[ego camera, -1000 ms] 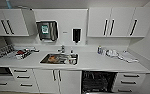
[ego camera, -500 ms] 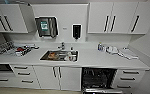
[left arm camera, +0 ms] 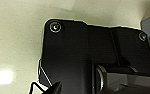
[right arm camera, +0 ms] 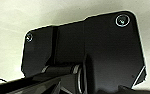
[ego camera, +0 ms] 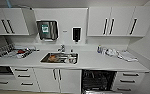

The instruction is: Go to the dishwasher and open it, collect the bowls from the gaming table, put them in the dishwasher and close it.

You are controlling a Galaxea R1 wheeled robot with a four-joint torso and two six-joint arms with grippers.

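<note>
The dishwasher (ego camera: 98, 80) is under the white counter, right of the sink cabinet. It stands open, its dark interior and wire racks showing, and a pale strip of its lowered door lies at the picture's lower edge. The bowls and the gaming table are out of view. In both wrist views a dark robot plate hangs over a pale floor.
A steel sink (ego camera: 59, 58) holding dishes is set in the counter (ego camera: 96, 62). Crockery and a rack (ego camera: 18, 52) crowd the left end, cloths and bottles (ego camera: 121, 54) the right. A black oven (ego camera: 1, 70) sits low at left. White drawers stand right of the dishwasher, cupboard doors left of it.
The whole head picture has shifted and levelled a little, so the camera has moved. Nothing in the kitchen itself has moved, and the dishwasher stays open.
</note>
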